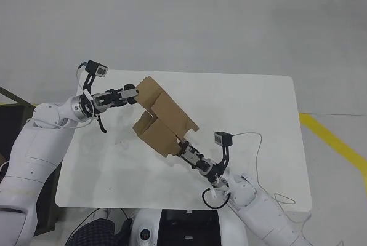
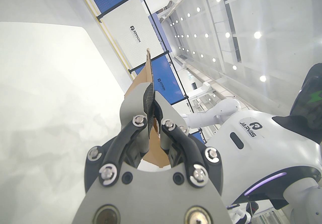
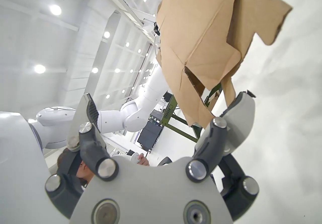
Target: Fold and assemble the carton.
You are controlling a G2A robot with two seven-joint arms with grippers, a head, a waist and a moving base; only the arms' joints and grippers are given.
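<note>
Above the white table [image 1: 245, 123], holding the brown carton [image 1: 162, 117] up by one flap with the left gripper [image 1: 133, 93], pads pinched tight on the cardboard edge; keeping the right gripper [image 1: 182, 146] spread wide at the opposite lower corner, one finger [image 3: 240, 109] just beside a dangling flap, gripping nothing; partly opened, panels skewed, flaps loose, not yet squared into a box; looks light and thin, stiff across the flat panels but floppy at the creases, so likely to sag and swing from a single hold; ragged at the flap corners, probably easy to crush or tear under a hard pinch; best taken on a straight panel edge close to a crease, not out at a flap tip.
</note>
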